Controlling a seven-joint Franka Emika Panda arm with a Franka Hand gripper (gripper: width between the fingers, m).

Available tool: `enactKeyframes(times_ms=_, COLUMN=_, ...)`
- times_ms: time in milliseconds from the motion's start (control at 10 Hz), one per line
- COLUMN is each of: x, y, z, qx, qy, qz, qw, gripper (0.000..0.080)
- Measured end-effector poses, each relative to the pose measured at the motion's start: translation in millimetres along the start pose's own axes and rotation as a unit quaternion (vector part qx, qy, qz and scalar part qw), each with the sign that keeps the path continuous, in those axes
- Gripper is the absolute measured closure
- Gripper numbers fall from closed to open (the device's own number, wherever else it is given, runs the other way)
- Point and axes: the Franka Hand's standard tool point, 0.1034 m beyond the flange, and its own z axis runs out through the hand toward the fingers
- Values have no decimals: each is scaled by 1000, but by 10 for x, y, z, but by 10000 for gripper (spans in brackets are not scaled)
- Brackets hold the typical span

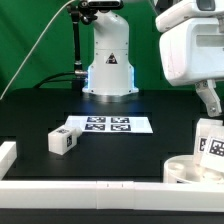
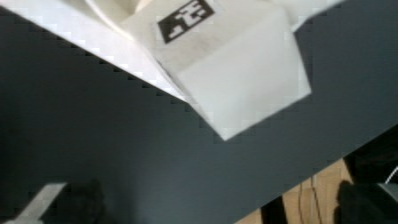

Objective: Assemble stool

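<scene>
The round white seat disc [image 1: 184, 171] lies at the exterior view's lower right. A chunky white leg [image 1: 210, 142] with a square tag stands upright at or on the seat; I cannot tell how it is joined. A second white leg [image 1: 62, 141] lies loose on the black table toward the left. My gripper [image 1: 209, 104] hangs off to the side of the upright leg. In the wrist view that tagged leg [image 2: 228, 75] lies beyond my gripper [image 2: 214, 208]. The dark fingers [image 2: 47, 205] stand far apart with only table between them, so the gripper is open and empty.
The marker board [image 1: 108, 125] lies flat in front of the robot base [image 1: 108, 65]. A long white border rail [image 1: 80, 190] runs along the front edge, with a short piece [image 1: 7, 152] at the left. The wrist view shows the table edge with wood-coloured floor [image 2: 329, 195] beyond.
</scene>
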Motion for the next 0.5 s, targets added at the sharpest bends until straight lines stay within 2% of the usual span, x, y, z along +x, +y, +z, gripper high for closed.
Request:
enactKeyframes(times_ms=300, x=-7, y=20, z=-2, qx=-3, qy=-1, qz=-91, qw=996, gripper=151)
enactKeyframes(times_ms=500, x=31, y=-8, z=-11, qx=-16, qy=-2, qz=-248, qw=969, gripper=151)
